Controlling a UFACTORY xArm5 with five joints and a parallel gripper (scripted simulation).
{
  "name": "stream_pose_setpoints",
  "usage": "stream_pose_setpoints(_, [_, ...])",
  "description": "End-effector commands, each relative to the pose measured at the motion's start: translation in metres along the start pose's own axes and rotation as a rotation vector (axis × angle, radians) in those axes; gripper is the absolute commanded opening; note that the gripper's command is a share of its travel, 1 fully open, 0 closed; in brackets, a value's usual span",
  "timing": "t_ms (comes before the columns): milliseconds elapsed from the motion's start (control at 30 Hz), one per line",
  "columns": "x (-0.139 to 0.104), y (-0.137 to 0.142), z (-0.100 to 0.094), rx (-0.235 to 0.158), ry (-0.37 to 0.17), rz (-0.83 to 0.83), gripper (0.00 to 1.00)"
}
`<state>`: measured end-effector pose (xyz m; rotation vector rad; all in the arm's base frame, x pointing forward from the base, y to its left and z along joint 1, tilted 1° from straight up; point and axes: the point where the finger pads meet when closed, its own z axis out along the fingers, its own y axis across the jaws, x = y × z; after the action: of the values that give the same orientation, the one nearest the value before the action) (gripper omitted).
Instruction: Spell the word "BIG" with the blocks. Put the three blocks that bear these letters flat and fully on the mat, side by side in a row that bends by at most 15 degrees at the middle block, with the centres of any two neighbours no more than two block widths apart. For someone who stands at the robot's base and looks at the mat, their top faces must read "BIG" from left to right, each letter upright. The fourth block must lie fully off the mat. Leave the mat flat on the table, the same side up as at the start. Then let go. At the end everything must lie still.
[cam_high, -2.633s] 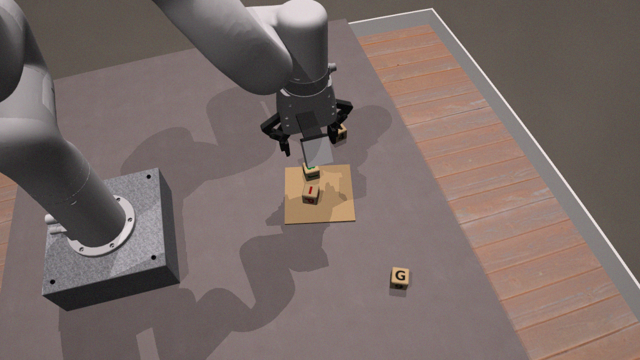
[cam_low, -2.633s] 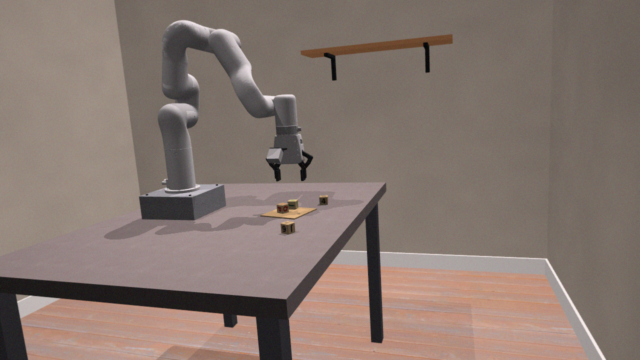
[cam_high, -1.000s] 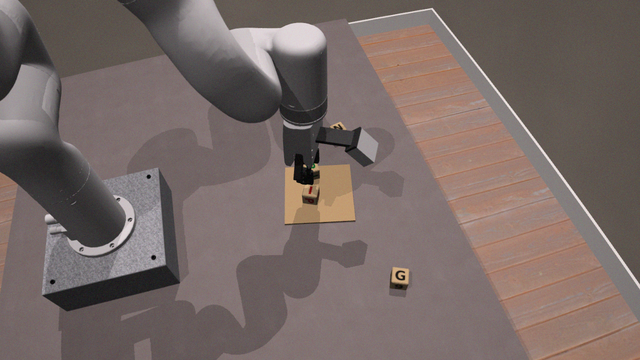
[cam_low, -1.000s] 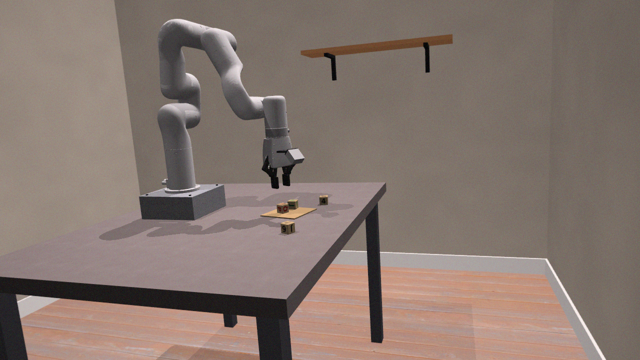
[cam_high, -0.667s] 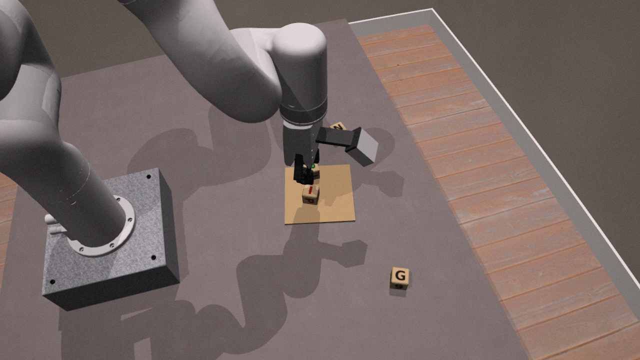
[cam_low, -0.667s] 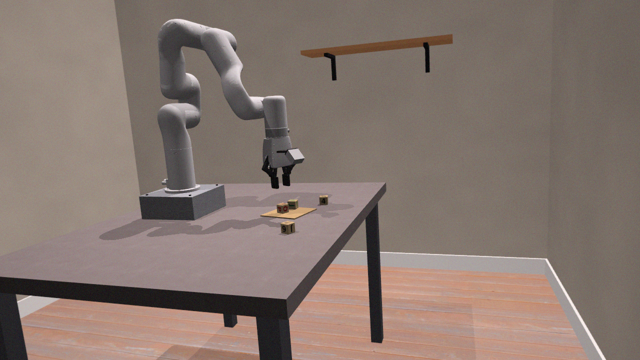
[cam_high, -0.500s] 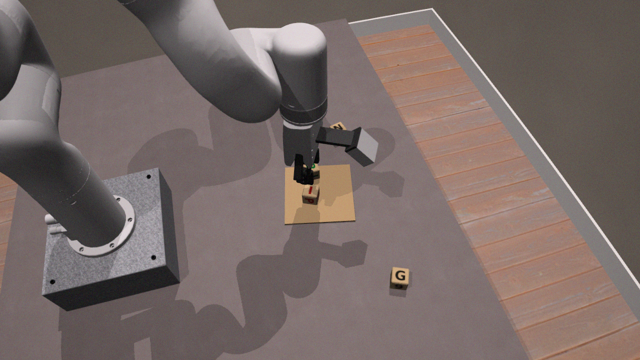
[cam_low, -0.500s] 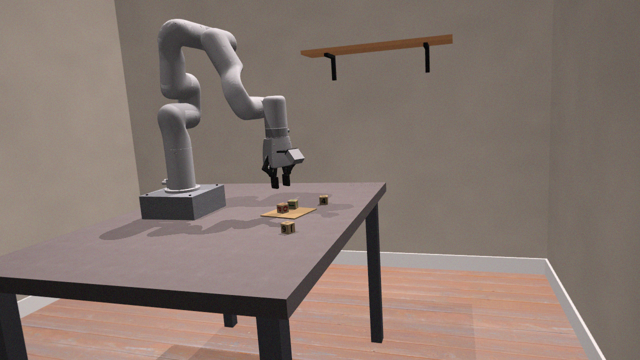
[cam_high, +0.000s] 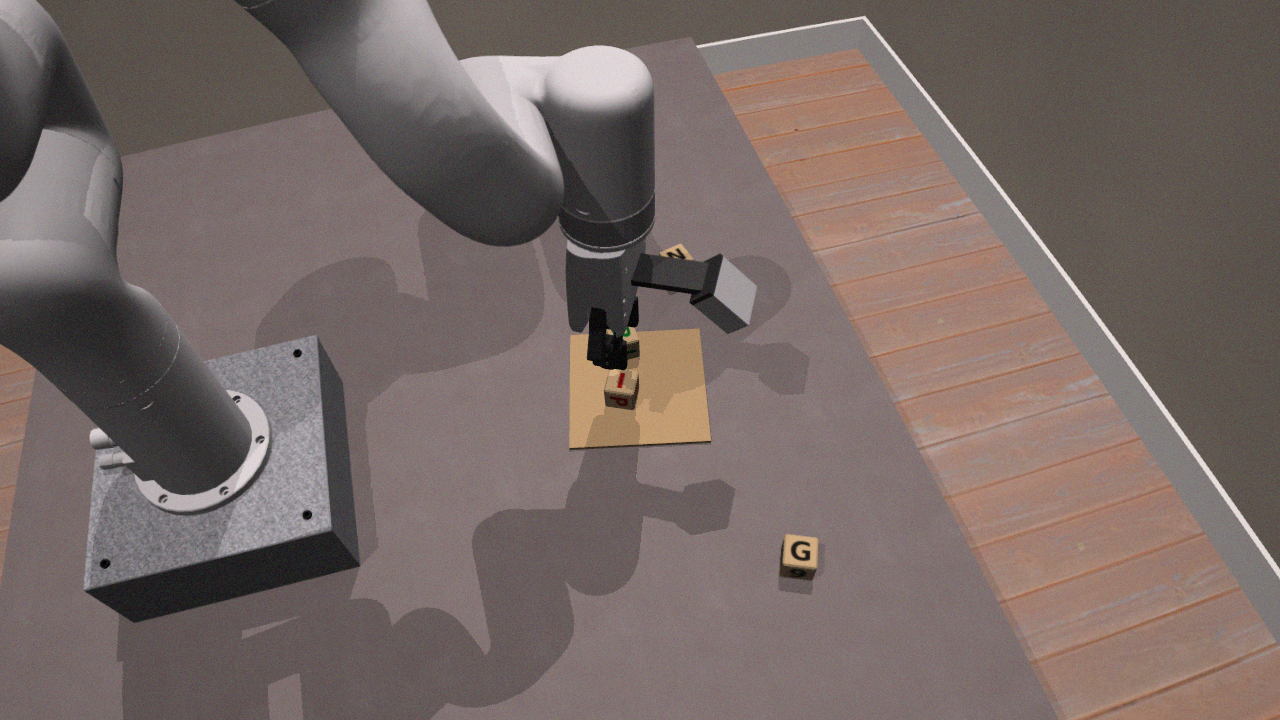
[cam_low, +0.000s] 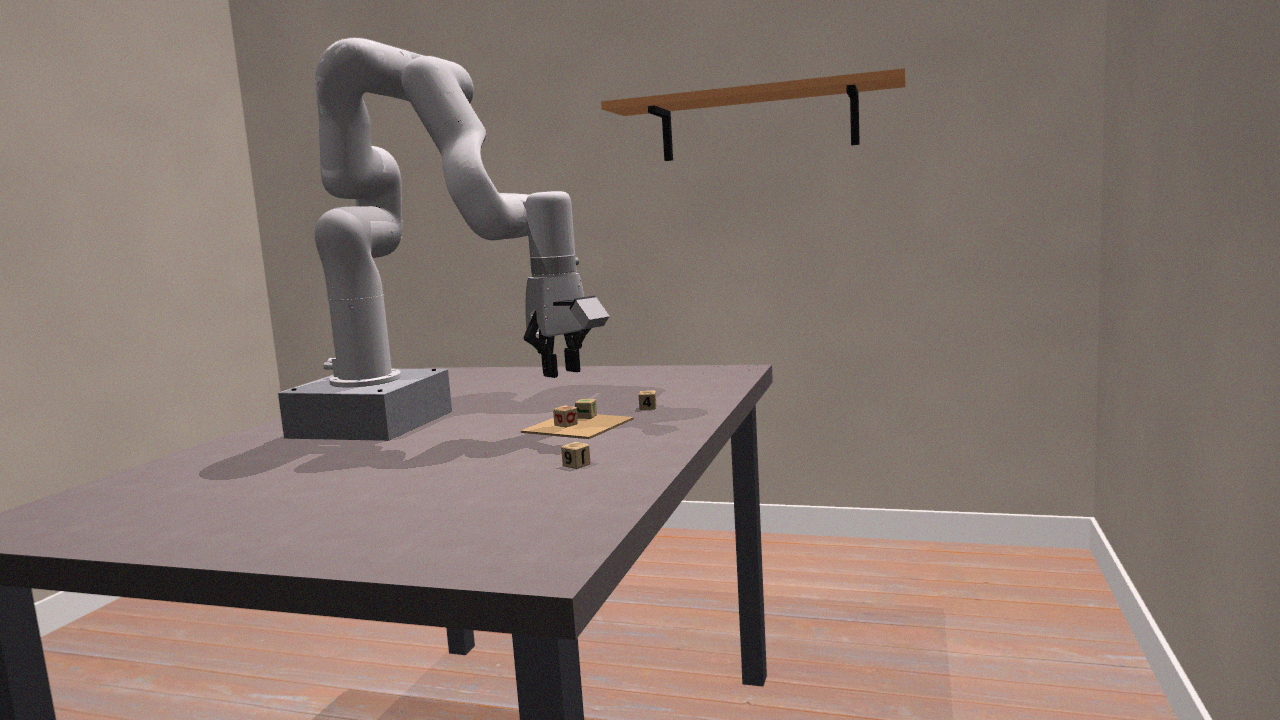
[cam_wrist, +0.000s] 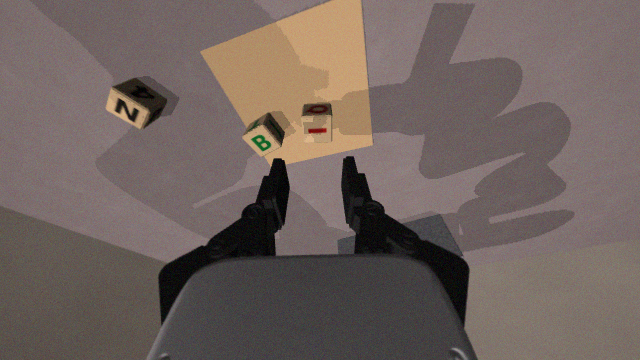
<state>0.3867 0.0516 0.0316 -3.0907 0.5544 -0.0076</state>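
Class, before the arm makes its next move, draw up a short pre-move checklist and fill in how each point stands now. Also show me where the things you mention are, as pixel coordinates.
1. Gripper (cam_high: 611, 358) (cam_low: 561, 367) (cam_wrist: 314, 171) open with nothing held: ok.
2. B block (cam_high: 631, 342) (cam_low: 585, 408) (cam_wrist: 263, 136) showing its letter on top: ok.
3. I block (cam_high: 621, 387) (cam_low: 564, 416) (cam_wrist: 317, 125) on the mat (cam_high: 675, 420) (cam_low: 586, 430) (cam_wrist: 335, 35): ok.
4. G block (cam_high: 799, 555) (cam_low: 575, 455) on the mat: not ok, it sits on the table (cam_high: 716, 626) (cam_low: 268, 528) (cam_wrist: 45, 115).
5. N block (cam_high: 677, 254) (cam_low: 647, 400) (cam_wrist: 134, 103) fully off the mat: ok.
6. B block entirely inside the mat's edge: cannot tell.

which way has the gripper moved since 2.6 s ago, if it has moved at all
Yes: in the exterior view the gripper has shifted toward the granite base.
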Motion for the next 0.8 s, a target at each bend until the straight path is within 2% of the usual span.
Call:
stream_pose_setpoints(0, [0.001, -0.001, -0.001, 0.002, 0.003, -0.001, 0.47])
stream_pose_setpoints(767, [0.002, 0.001, 0.017, 0.003, 0.005, -0.016, 0.47])
